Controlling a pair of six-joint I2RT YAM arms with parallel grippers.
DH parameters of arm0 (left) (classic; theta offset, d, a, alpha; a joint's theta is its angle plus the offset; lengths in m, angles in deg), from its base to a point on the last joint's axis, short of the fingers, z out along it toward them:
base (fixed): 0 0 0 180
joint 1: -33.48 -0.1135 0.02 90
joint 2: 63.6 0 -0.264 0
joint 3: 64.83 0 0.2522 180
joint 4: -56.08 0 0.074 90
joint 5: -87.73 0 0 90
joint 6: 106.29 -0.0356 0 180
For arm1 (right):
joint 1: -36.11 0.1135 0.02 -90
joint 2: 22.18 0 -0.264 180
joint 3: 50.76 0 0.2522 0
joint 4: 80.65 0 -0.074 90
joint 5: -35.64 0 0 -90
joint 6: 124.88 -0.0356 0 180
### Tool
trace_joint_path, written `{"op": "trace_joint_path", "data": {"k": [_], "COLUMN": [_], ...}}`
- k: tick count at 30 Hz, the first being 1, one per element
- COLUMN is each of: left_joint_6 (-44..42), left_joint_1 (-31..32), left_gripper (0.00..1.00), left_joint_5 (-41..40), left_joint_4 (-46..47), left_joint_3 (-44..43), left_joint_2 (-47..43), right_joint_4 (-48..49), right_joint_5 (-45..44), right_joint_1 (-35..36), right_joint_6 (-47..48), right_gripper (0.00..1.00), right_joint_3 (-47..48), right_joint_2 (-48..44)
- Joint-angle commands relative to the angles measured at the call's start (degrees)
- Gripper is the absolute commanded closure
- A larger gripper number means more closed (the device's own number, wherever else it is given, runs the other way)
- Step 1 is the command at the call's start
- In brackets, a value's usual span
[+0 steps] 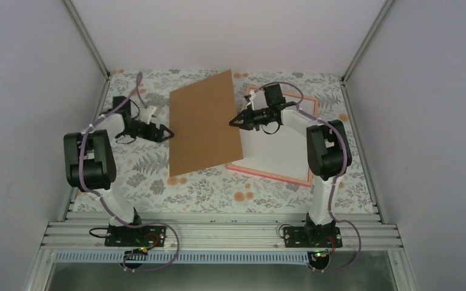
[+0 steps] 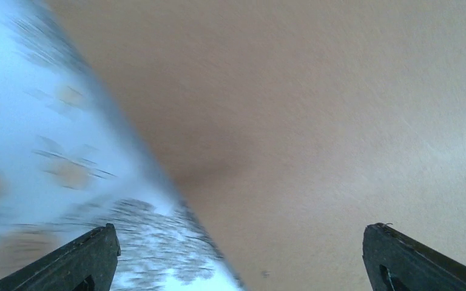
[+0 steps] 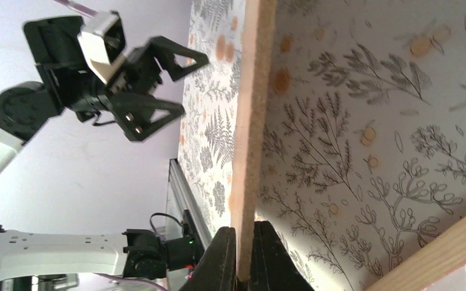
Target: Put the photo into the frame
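The plain brown board (image 1: 203, 124) stands tilted above the table's middle. My right gripper (image 1: 233, 121) is shut on its right edge. In the right wrist view the fingers (image 3: 243, 233) clamp the board's thin edge (image 3: 252, 121). The pink-bordered frame (image 1: 267, 174) lies flat at the right, under my right arm, with a white surface (image 1: 273, 151) inside it. The photo's sunset face shows in no view. My left gripper (image 1: 168, 132) is open and empty at the board's left edge. In the left wrist view its fingers (image 2: 238, 229) are wide apart before the board (image 2: 340, 121).
The table wears a floral cloth (image 1: 206, 188). White walls with metal posts close in the left, back and right. A metal rail (image 1: 218, 233) runs along the near edge at the arm bases. A pale strip (image 3: 437, 248) crosses the right wrist view's lower right corner.
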Motion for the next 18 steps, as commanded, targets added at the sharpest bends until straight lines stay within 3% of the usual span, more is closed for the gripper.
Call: {"op": "trace_joint_path", "data": {"k": [1, 11, 18], "left_joint_6": [2.2, 12.7, 17.6], "left_joint_1": [-5.1, -11.2, -17.4], "left_gripper": [0.00, 0.00, 0.00], "left_joint_5": [-1.1, -4.0, -1.2], "left_joint_4": [-2.8, -1.9, -3.5], "left_joint_3": [-8.2, -25.7, -35.6], "left_joint_2": [-5.6, -10.4, -9.9], "right_joint_4": [3.3, 4.3, 6.0], "right_joint_5": [-3.6, -13.8, -31.0], "right_joint_1": [0.2, 1.0, 6.1], "right_joint_6": [7.8, 18.9, 41.1], "right_gripper": [0.96, 0.96, 0.96], "right_joint_3": [3.1, 14.4, 16.1], "right_joint_2": [-7.5, -10.7, -16.5]}}
